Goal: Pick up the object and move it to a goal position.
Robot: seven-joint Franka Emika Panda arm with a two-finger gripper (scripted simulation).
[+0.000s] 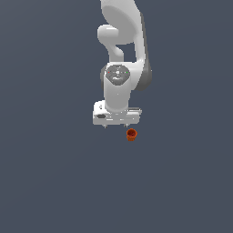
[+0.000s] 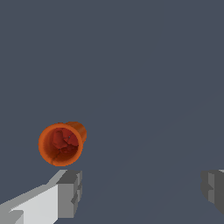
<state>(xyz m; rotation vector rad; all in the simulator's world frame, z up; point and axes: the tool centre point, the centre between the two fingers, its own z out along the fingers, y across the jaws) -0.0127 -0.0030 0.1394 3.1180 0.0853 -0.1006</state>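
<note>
The object (image 1: 131, 134) is a tiny orange-red cup with a ring-shaped top and darker hollow centre. It stands on the dark grey floor just below the white gripper (image 1: 116, 125) and toward the exterior view's right of it. In the wrist view the cup (image 2: 61, 143) stands upright, its open mouth facing the camera, just beyond one grey fingertip (image 2: 70, 192). The other fingertip (image 2: 213, 190) is far apart from it. The gripper (image 2: 142, 191) is open and empty, and the cup is not between the fingers.
The white arm (image 1: 120, 41) rises above the gripper. A plain dark grey floor (image 1: 54, 182) surrounds everything. No other objects show.
</note>
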